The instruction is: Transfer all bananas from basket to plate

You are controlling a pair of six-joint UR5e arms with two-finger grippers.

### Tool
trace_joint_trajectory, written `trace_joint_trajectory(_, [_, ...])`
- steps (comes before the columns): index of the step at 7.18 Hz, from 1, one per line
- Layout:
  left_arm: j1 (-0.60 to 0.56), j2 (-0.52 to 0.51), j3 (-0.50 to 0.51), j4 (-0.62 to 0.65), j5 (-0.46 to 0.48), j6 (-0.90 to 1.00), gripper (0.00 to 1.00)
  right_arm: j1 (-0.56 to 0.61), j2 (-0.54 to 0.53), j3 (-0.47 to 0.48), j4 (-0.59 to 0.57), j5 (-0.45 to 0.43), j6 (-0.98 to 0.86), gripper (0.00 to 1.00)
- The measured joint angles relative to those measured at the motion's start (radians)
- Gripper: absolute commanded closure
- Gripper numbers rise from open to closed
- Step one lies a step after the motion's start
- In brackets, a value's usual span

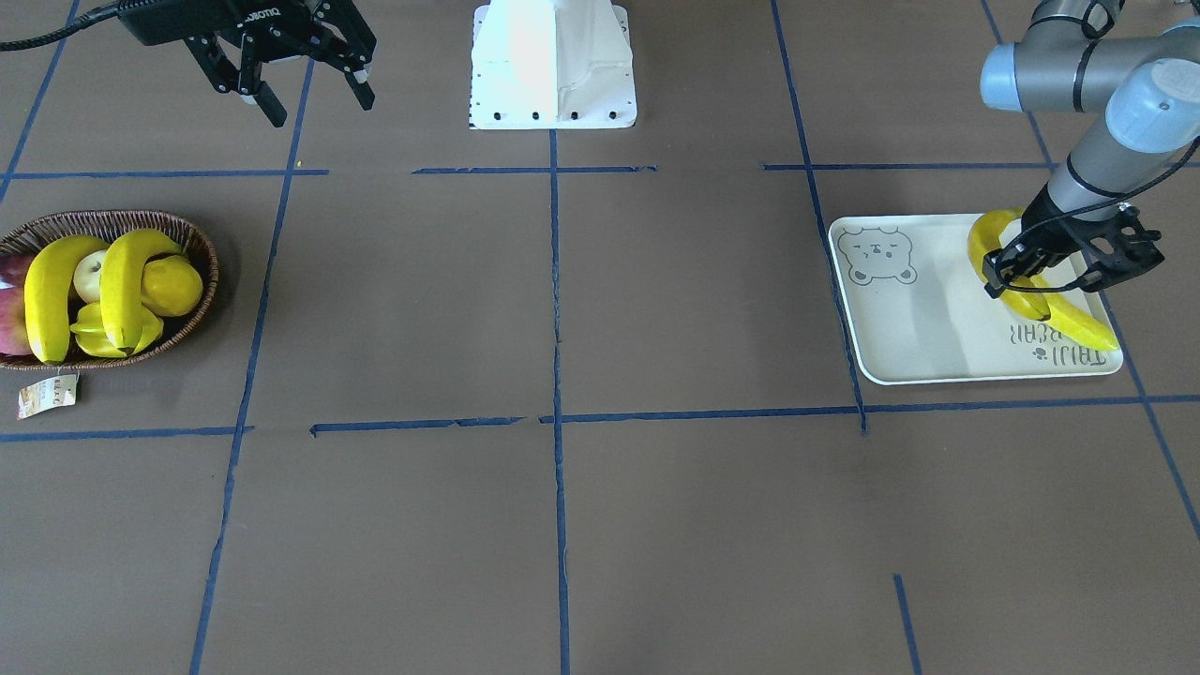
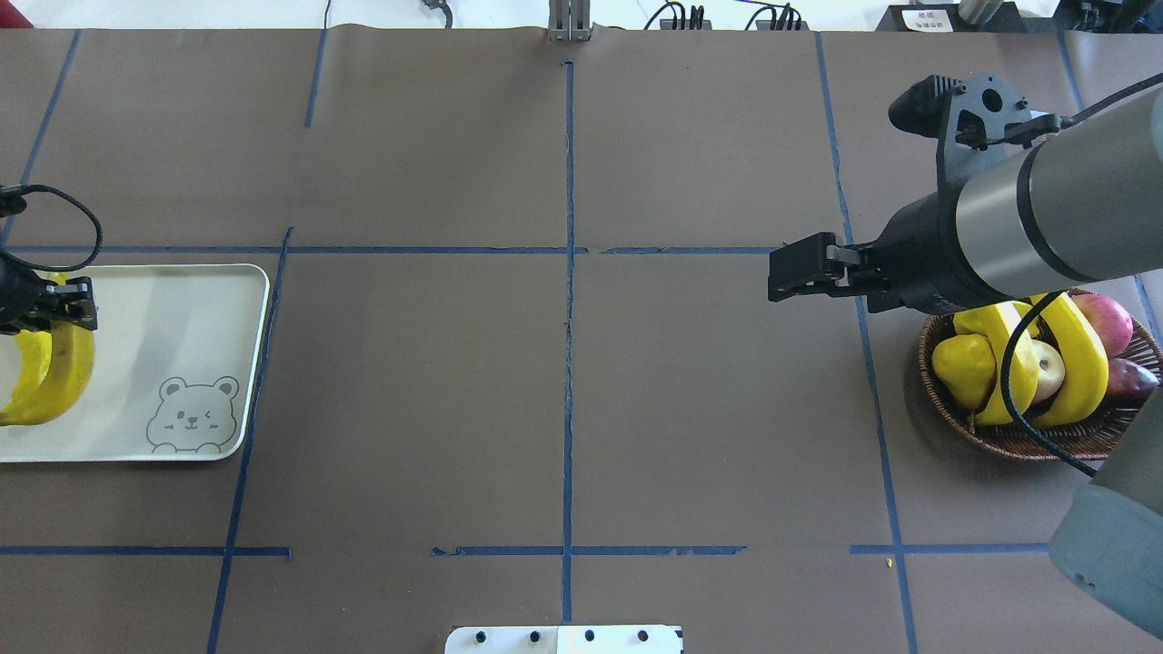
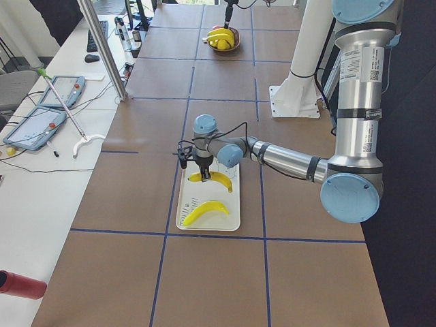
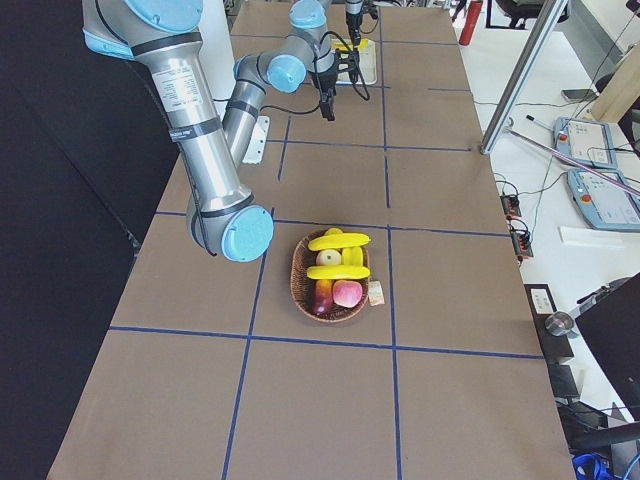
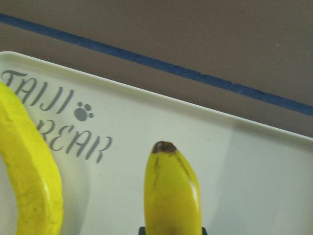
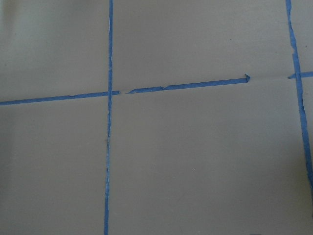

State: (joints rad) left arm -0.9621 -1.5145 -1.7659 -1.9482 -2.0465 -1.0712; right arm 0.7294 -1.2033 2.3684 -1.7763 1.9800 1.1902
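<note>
Left gripper (image 1: pixel 1041 281) closed on a banana (image 5: pixel 172 191) low over the bear-face plate (image 1: pixel 919 319), beside a second banana (image 1: pixel 1083 326) lying there. Right gripper (image 1: pixel 314 94) wide open, empty, apart from the wicker basket (image 1: pixel 202 253) holding two more bananas (image 1: pixel 47 295). Next, probably: release, then fetch another

Robot lab: blue-tape grid (image 1: pixel 555 309) on tbl (image 1: pixel 703 525), teach pendants (image 3: pixel 35 128) on side bench (image 3: pixel 41 184).
</note>
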Motion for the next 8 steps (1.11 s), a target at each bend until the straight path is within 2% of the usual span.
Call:
trace_joint_trajectory(3, [0.002,0.005,0.012,-0.002,0.014,0.019,0.0,0.005,-0.047,0.008,0.0,-0.002,0.0,0.0])
trace_joint_trajectory(6, [0.001,-0.022,-0.083,0.023,-0.025,0.016,0.0,0.009,-0.202,0.02,0.007,-0.027,-0.043,0.0])
trace_joint_trajectory(8, [-0.011,-0.144,-0.128,0.161,-0.09,-0.01,0.0,0.031,-0.317,0.022,0.01,-0.03,-0.227,0.0])
